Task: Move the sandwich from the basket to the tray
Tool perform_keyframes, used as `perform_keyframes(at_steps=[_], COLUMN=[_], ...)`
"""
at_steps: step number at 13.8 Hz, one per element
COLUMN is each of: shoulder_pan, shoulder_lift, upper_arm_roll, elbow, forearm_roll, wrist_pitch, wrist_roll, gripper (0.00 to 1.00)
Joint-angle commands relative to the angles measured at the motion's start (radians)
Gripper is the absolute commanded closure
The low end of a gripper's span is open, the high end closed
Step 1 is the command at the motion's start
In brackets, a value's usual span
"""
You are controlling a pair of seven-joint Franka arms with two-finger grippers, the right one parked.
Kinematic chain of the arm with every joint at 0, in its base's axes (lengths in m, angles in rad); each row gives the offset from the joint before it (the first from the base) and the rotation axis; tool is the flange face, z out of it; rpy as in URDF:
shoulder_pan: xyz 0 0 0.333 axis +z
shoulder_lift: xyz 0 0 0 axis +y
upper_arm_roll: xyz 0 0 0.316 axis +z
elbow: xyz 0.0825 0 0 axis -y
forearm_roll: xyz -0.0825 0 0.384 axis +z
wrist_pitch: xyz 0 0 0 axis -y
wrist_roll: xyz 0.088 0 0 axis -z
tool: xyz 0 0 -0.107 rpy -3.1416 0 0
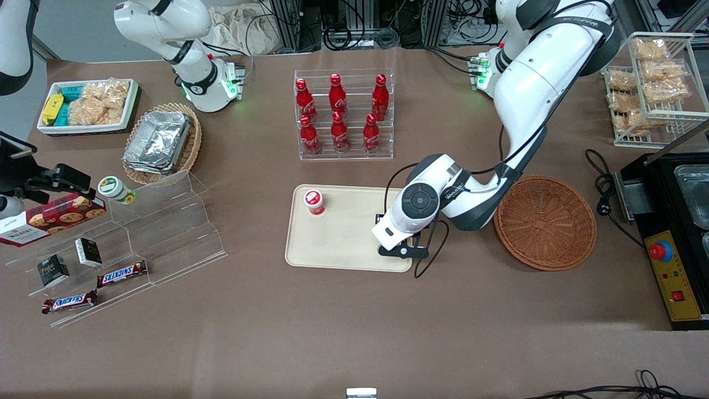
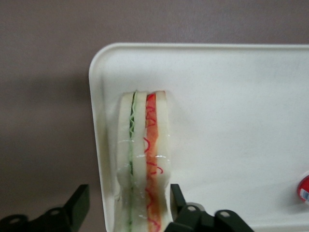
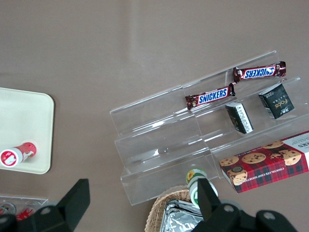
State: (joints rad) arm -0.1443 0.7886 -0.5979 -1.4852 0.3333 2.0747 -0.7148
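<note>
The tool (image 1: 403,250) of the left arm hangs low over the corner of the tray (image 1: 338,244) that lies nearest the front camera and toward the basket (image 1: 545,221). Wrist view: the sandwich (image 2: 145,159) stands on edge on the tray (image 2: 231,121), just inside the rim at a rounded corner, its green and red filling layers facing the camera. The tool's fingers (image 2: 176,197) stand spread on either side of the sandwich; one lies close beside the bread and the other stands apart from it, outside the tray's rim, over the table (image 2: 48,96). Whether the near finger touches the bread cannot be told. The basket sits on the table beside the tray, toward the working arm's end, with nothing in it. A small red-and-white cup (image 1: 314,201) stands on the tray, well apart from the tool. A clear rack of red bottles (image 1: 343,113) stands farther from the front camera than the tray.
</note>
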Motion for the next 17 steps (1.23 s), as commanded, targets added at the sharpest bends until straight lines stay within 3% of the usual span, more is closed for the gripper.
perform_keyframes(at_steps=[1,6,8,10,14,17], shoulder_pan=[0.003,0.191,0.331,0.403,0.449,0.495], shoulder_lift=[-0.11,-0.45,-0.57,-0.647,-0.651,-0.655], upper_arm_roll=[0.004,-0.048,-0.097,-0.097,-0.091,-0.091], elbow=[-0.007,-0.309,-0.388,-0.373,-0.233,-0.219], forearm_roll=[0.016,-0.028,-0.142,-0.244,-0.243,-0.244], wrist_pitch=[-0.114,-0.128,-0.134,-0.201,-0.363,-0.381], wrist_roll=[-0.017,0.049,0.186,0.341,0.374,0.419], gripper=[0.0,0.0,0.0,0.0,0.0,0.0])
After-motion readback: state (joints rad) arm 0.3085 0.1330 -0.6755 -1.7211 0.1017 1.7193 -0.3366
